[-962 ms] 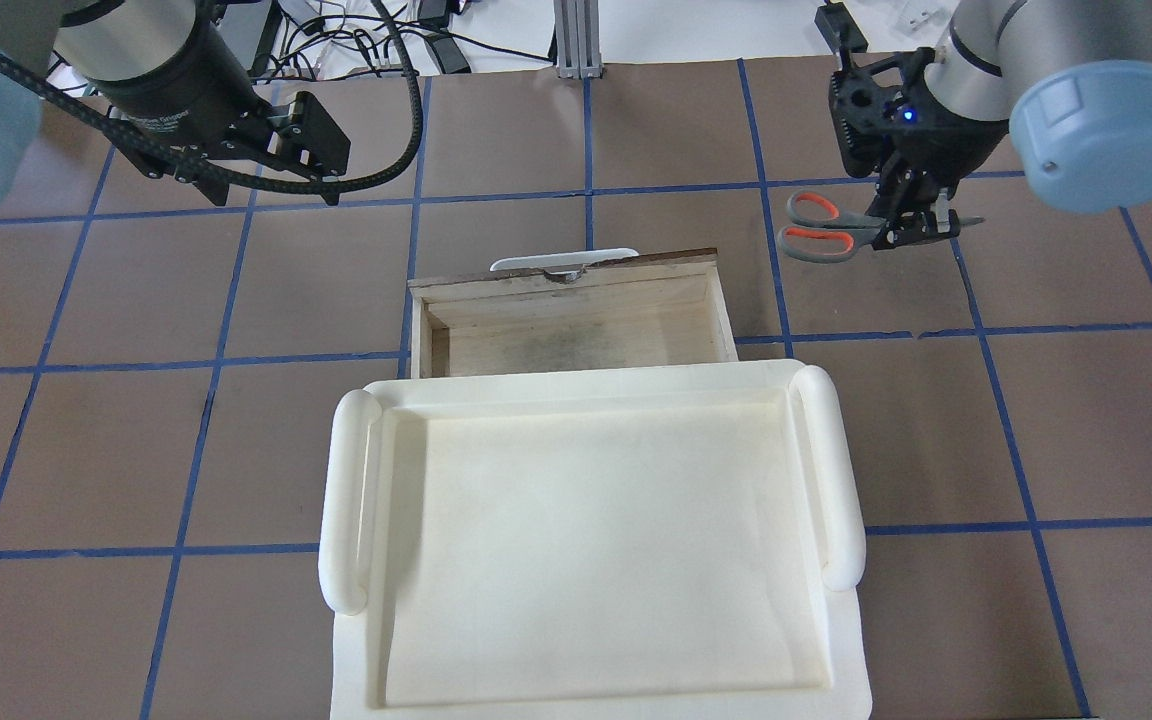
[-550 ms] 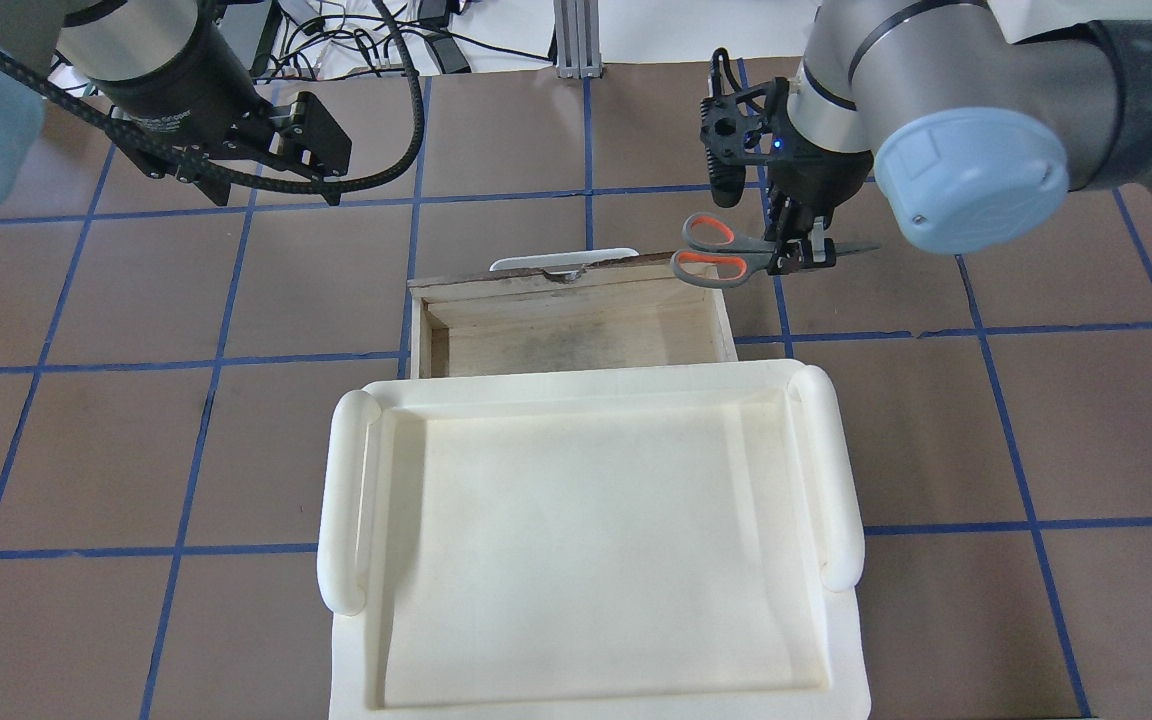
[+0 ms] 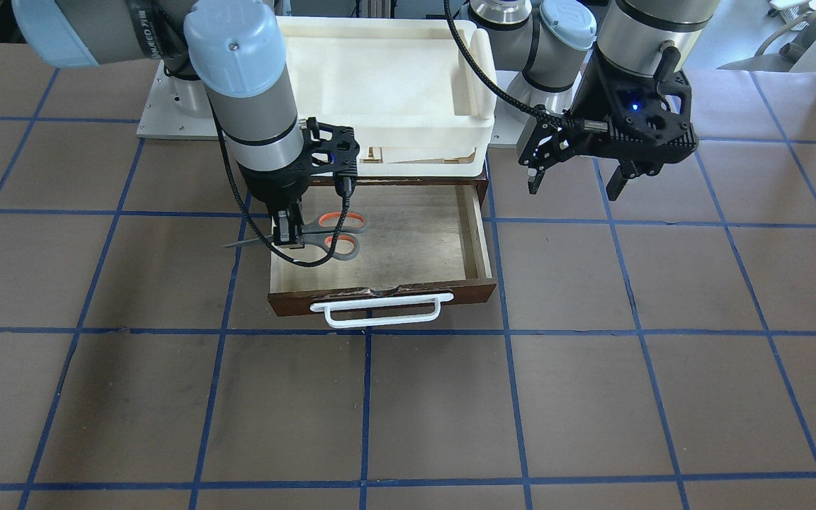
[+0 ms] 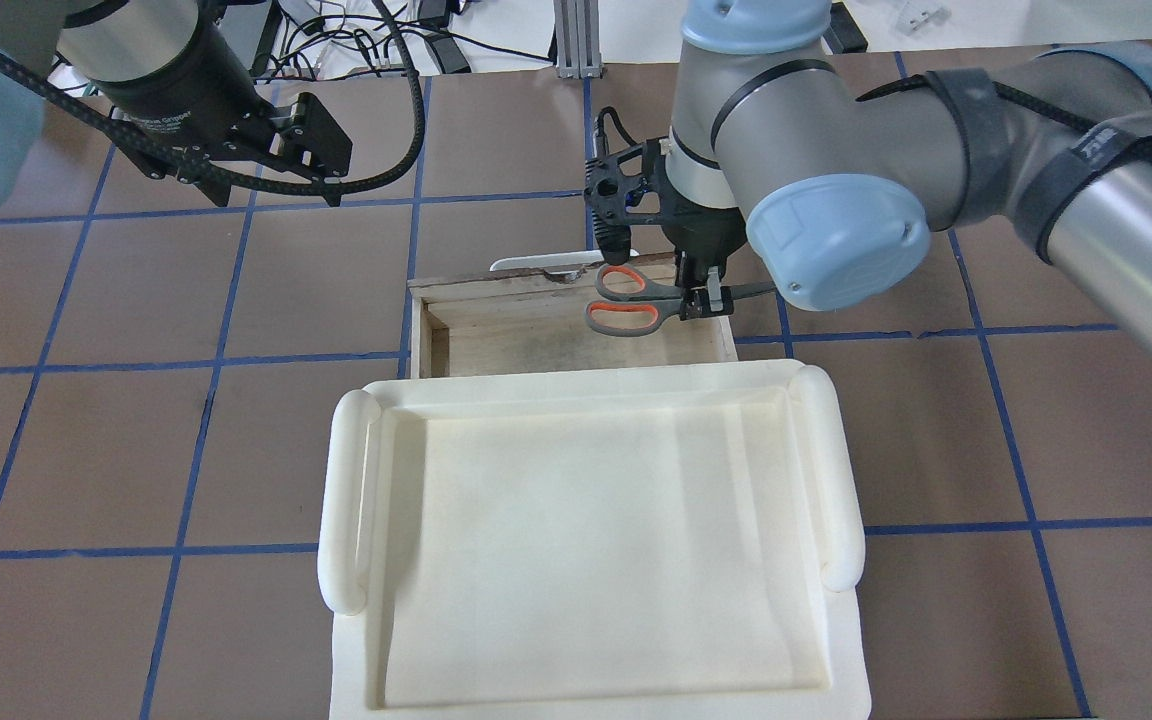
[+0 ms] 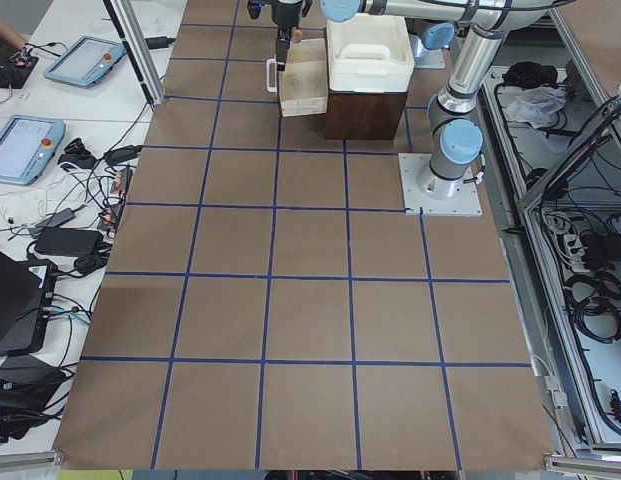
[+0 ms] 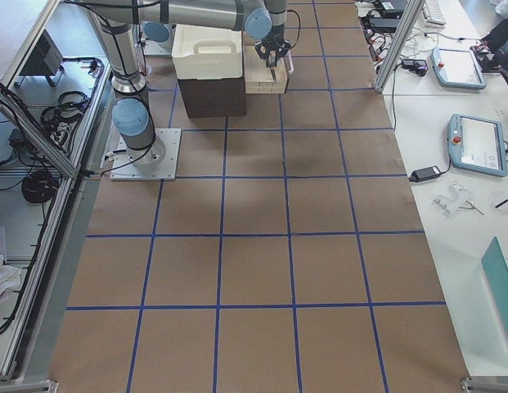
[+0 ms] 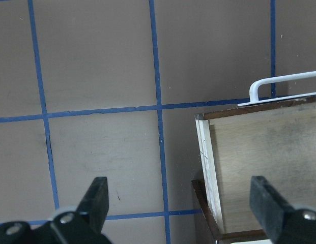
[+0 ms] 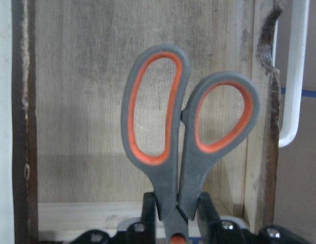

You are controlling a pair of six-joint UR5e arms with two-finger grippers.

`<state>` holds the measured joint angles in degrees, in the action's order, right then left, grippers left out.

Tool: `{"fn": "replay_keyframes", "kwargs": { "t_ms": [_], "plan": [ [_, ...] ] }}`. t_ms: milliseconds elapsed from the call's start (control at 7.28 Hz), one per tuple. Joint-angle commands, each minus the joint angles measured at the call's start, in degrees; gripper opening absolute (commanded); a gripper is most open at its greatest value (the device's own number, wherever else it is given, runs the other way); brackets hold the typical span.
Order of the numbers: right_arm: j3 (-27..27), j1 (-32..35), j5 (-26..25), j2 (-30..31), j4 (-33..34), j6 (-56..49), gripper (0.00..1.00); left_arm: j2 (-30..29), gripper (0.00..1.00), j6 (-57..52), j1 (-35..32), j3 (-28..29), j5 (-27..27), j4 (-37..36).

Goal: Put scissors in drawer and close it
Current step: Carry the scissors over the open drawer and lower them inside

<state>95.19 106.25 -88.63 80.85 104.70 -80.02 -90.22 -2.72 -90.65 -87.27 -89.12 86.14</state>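
The scissors [image 4: 626,301] hang in the upper right part of the open drawer [image 4: 536,338] in the overhead view, close to its chipped front edge. Whether they touch the plywood floor cannot be told. Their long axis runs left to right across that frame: the two orange-lined loops point left over the drawer and the closed blades point right, with the tip reaching past the drawer's right wall. Much of the blades is hidden behind the right gripper [image 4: 701,300] and the wrist, and in the right wrist view they are cut off at the bottom edge. That gripper is clamped on the scissors just past the loops, near the pivot.

The back of the drawer is covered by the white tray [image 4: 346,500] that sits above it. The white bar handle [image 3: 377,309] shows whole in the front view.

The left gripper [image 7: 180,203] hangs over bare table beside the drawer, its fingers spread wide with nothing between them.

There is one pair of scissors, one drawer, one tray and two grippers. In both side views the scissors are too small to make out.
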Motion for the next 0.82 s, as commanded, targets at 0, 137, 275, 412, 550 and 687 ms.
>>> {"fn": "replay_keyframes", "kwargs": {
  "t_ms": [0,137,275,412,550,687],
  "plan": [
    [-0.70,3.69,0.47,-0.78,1.11,1.44,0.00,0.05,1.00,0.00,0.04,-0.01,0.00,-0.01],
    [-2.63,4.75,0.56,-2.70,1.03,4.23,0.00,0.05,1.00,0.00,0.04,-0.01,0.00,-0.01],
    [-5.78,6.93,0.04,-5.59,1.03,5.21,0.00,0.14,1.00,-0.09,0.04,-0.01,-0.09,-0.01],
    [-7.29,8.87,-0.31,-7.71,0.68,6.70,0.00,0.05,1.00,-0.09,0.13,-0.01,0.09,-0.01],
    [-7.30,9.32,-0.23,-9.12,0.76,7.41,0.00,0.14,1.00,-0.09,0.13,-0.01,0.00,-0.01],
    [-7.22,9.41,-0.23,-9.22,0.50,7.33,0.00,0.05,1.00,-0.09,0.21,-0.01,0.00,-0.01]
  ]
}}
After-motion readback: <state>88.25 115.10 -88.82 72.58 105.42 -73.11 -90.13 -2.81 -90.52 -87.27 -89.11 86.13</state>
